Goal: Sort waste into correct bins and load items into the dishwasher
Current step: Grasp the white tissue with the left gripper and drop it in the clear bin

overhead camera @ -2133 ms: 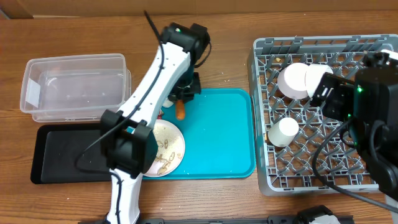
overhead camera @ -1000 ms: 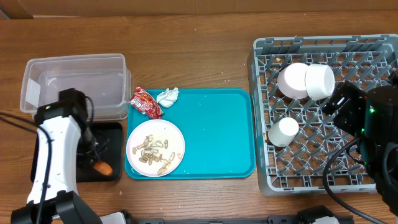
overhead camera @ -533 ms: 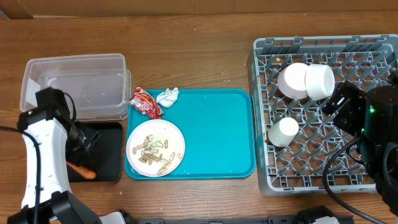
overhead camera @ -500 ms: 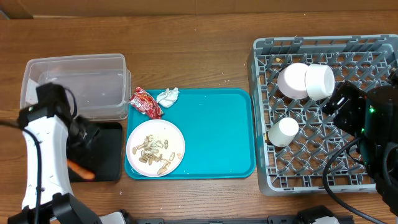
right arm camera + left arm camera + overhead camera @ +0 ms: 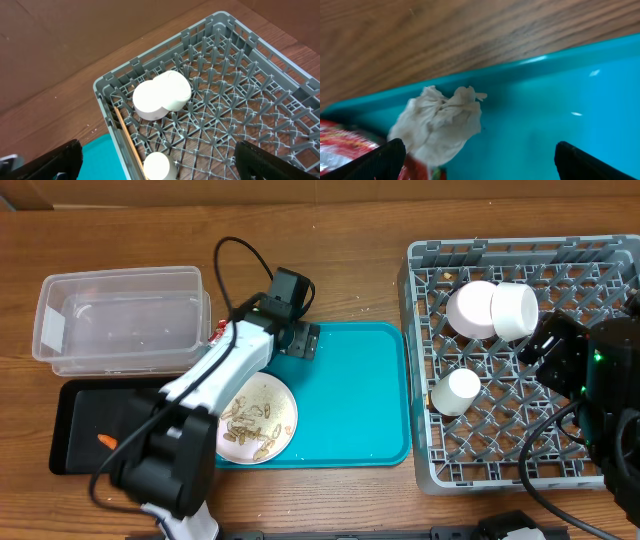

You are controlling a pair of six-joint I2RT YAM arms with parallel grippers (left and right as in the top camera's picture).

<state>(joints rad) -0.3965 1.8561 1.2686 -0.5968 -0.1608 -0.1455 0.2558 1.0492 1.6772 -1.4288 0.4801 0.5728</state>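
Fingers [image 5: 385,159] of the left gripper [image 5: 477,162] stand spread wide, empty; the white tissue [image 5: 440,127] lies just ahead on the teal tray [image 5: 545,100], the red wrapper [image 5: 340,150] beside it. The right gripper [image 5: 157,162] (equally spread) hangs above the dish rack [image 5: 102,102], two bowls [image 5: 160,95] ahead.

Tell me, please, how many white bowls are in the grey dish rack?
2. Both sit touching near the dish rack's far left corner: the left bowl and the right bowl. The right arm covers part of the rack, so more may be hidden.
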